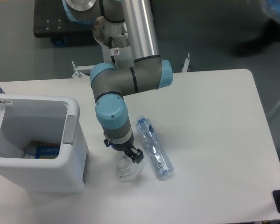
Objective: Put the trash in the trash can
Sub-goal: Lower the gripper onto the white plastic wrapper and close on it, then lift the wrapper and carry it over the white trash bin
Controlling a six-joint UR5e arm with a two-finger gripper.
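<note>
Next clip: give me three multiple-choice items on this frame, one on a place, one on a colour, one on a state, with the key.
1. Where does the bottle lie?
A. inside the trash can
B. on the table, right of the wrapper
C. on the floor

2. What colour is the tab on the side of the trash can?
A. grey
B. red
C. green

3. How is the trash can's lid?
A. shut
B. missing
C. open

Key:
1 B: the bottle rests on the table beside the wrapper, which lies under the gripper.
2 A: the tab is grey against the white wall.
3 C: the inside of the trash can and the things in it show from above.
</note>
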